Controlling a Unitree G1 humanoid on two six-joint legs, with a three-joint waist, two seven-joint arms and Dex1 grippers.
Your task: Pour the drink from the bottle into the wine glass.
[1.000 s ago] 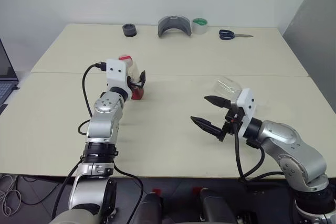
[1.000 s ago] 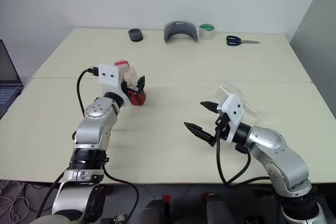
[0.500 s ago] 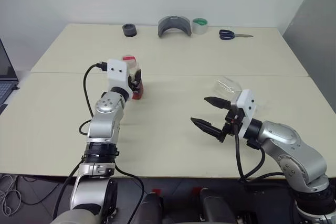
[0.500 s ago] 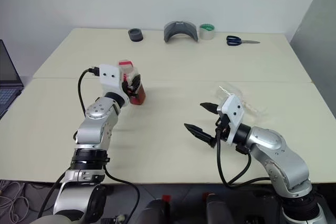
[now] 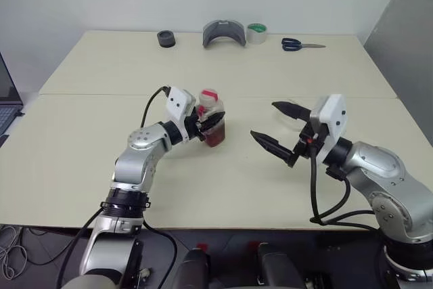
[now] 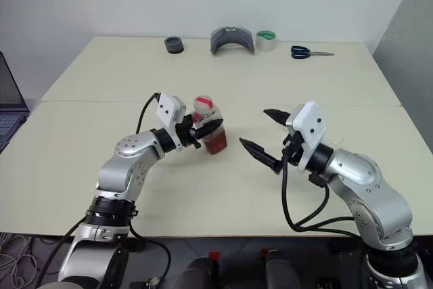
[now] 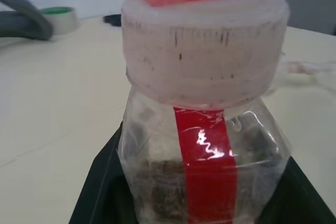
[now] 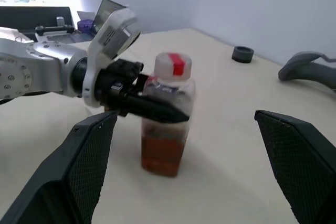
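The bottle [image 5: 209, 99] is a small clear one with a red label strip and a red-and-white cap. It stands upright near the table's middle, with the amber drink [image 5: 216, 137] in its lower half. My left gripper [image 5: 213, 124] is shut on the bottle's body from the left side. Just to the right, my right gripper [image 5: 264, 120] hangs open above the table, its fingertips pointing at the bottle and apart from it. The wine glass [image 7: 307, 69] is a faint clear shape on the table to the right of the bottle. My right wrist mostly hides it in the head views.
Along the far edge of the table [image 5: 81, 120] lie a black ring [image 5: 166, 38], a grey curved piece [image 5: 224, 33], a tape roll [image 5: 257, 32] and scissors [image 5: 301, 45]. A laptop [image 5: 7, 103] sits off the left edge.
My left gripper closed on the bottle and carried it rightward towards the table's middle while swinging to point right. My right gripper rose, still open.
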